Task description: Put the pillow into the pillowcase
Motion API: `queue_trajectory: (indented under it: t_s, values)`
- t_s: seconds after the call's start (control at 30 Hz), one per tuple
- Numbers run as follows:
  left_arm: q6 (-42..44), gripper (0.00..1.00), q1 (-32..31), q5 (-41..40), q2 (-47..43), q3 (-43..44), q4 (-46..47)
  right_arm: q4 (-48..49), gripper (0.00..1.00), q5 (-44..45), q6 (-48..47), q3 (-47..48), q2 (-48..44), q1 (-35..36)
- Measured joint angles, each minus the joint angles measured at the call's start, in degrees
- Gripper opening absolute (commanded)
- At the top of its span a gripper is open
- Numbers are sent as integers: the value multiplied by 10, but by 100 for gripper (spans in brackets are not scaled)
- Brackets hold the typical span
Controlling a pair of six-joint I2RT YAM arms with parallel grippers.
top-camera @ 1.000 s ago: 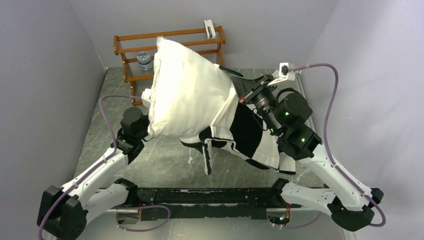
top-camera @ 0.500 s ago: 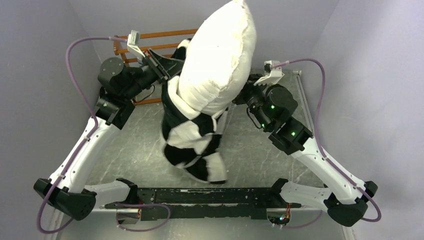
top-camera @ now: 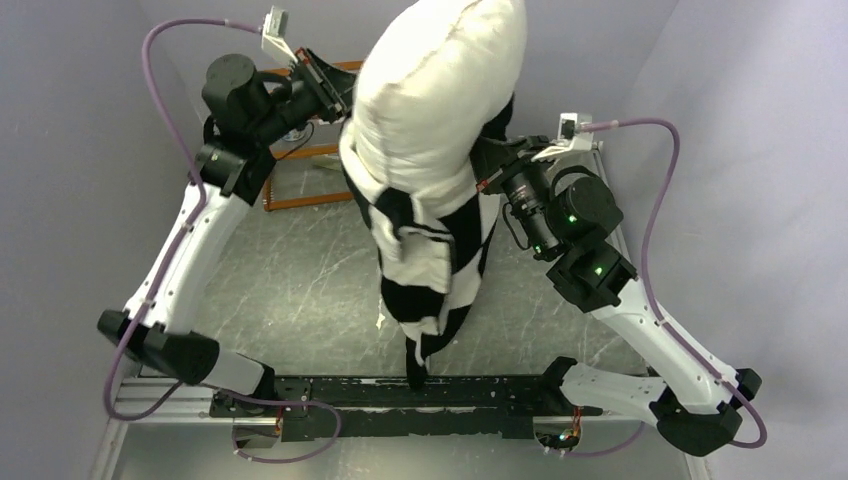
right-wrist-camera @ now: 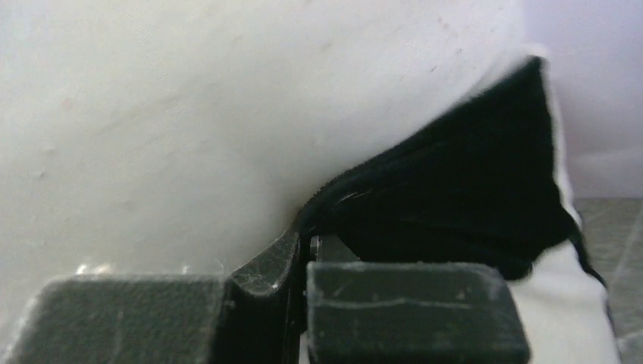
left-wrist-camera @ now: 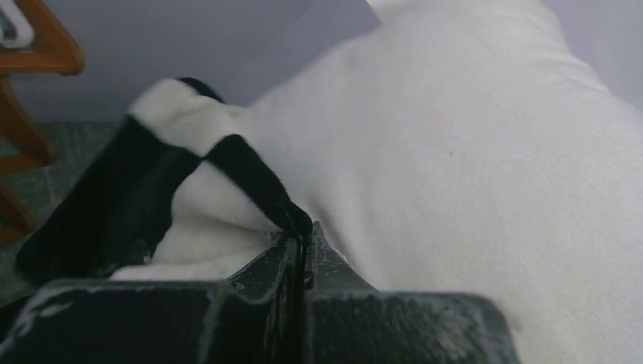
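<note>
The pillow point(top-camera: 440, 90) stands on end high above the desk point(top-camera: 290, 290). Its lower part is sunk into the pillowcase point(top-camera: 430, 270), which hangs slack beneath it toward the desk's near edge. Most of the white cushion is bare above the checkered mouth, so I'd say the job is barely a third done, and the case has yet to come up over the rest. The left tool point(left-wrist-camera: 307, 231) is pinched tight on the case's rim. The right tool point(right-wrist-camera: 303, 243) is clamped on its black hem opposite, and both are well clear of the desk.

Top view looks down; wrist views sit tight against the pillow point(left-wrist-camera: 455, 152)
</note>
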Motion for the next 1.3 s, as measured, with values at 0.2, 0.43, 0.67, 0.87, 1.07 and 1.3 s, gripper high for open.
queue_trajectory:
  t_s: [0.2,0.43,0.67,0.87,1.07,1.3]
  values:
    - [-11,5,-61,-53,-3,-48,-15,-32,0,79,-17,96,70,-14]
    - [-43,5,-23,13,110,250,-94,-24,0,7,35,162,97,-61]
    - [-85,5,-81,-25,55,105,-22,-39,0,-14,69,214,111,-81]
    - [-85,5,-53,27,188,396,-113,-8,0,-16,108,123,99,-81]
    - [-99,5,-51,5,66,126,-42,-25,0,7,90,125,82,-69]
    - [-57,5,-86,-15,126,295,-102,-9,0,-72,133,79,45,-113]
